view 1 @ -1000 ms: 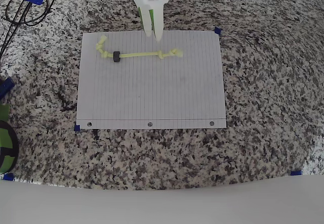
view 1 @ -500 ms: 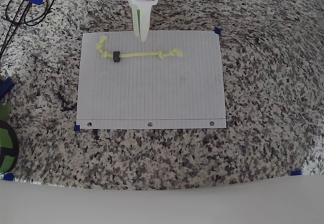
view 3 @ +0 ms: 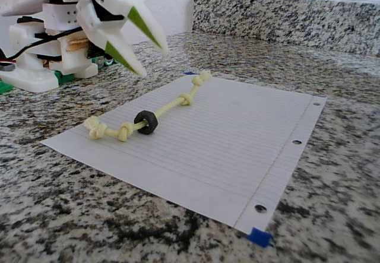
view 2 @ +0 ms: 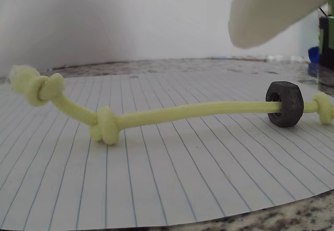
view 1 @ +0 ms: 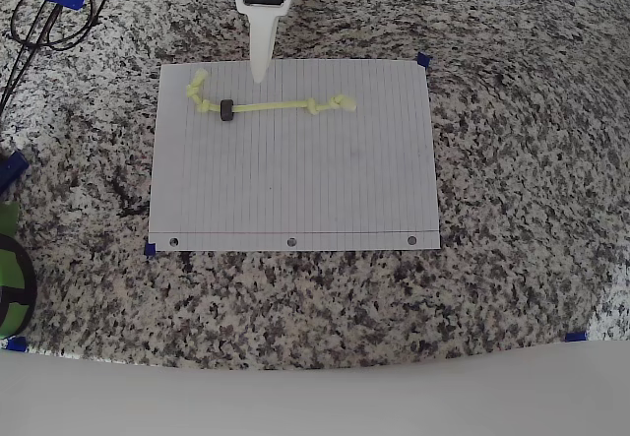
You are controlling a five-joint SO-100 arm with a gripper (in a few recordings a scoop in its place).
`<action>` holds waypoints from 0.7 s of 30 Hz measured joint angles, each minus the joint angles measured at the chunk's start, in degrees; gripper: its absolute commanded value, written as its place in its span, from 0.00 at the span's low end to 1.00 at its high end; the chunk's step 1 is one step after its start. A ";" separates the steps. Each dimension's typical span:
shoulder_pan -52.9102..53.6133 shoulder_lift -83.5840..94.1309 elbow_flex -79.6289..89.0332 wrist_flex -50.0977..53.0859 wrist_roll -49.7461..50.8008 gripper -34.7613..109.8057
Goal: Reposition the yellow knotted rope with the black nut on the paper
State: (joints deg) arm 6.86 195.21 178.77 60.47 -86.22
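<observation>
The yellow knotted rope [view 1: 276, 107] lies across the far part of the paper [view 1: 295, 180], with knots near both ends. Close to the rope's left end in the overhead view, the black nut [view 1: 227, 110] sits threaded on it. My white gripper [view 1: 259, 74] hovers over the paper's far edge, behind the rope's middle. In the fixed view the gripper [view 3: 153, 61] is open and holds nothing, above and behind the rope [view 3: 172, 105] and nut [view 3: 146, 122]. The wrist view looks low along the paper [view 2: 156, 189] at the rope [view 2: 182, 111] and nut [view 2: 284, 104], with one finger [view 2: 271, 7] at the upper right.
Black cables [view 1: 44, 13] loop on the granite counter at the upper left. Blue tape pieces [view 1: 423, 60] mark the paper's corners and the counter. A green and black object [view 1: 10, 279] sits at the left edge. The arm's base [view 3: 35, 67] stands behind the paper, and a granite backsplash [view 3: 285, 16] is beyond.
The gripper has swung left along the paper's far edge, from behind the rope's right half to behind its middle. Rope and nut have not moved.
</observation>
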 measured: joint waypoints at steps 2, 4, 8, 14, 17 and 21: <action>0.00 -0.09 0.70 0.09 0.00 0.63; 0.00 0.00 1.58 0.70 0.00 0.63; -0.88 -0.09 1.76 1.76 0.00 0.63; -2.20 0.00 1.93 3.34 -0.09 0.63; -2.37 0.00 1.93 4.04 -0.09 0.63; -2.46 0.00 1.93 5.80 -0.09 0.63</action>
State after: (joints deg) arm 4.39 195.21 180.70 66.27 -86.31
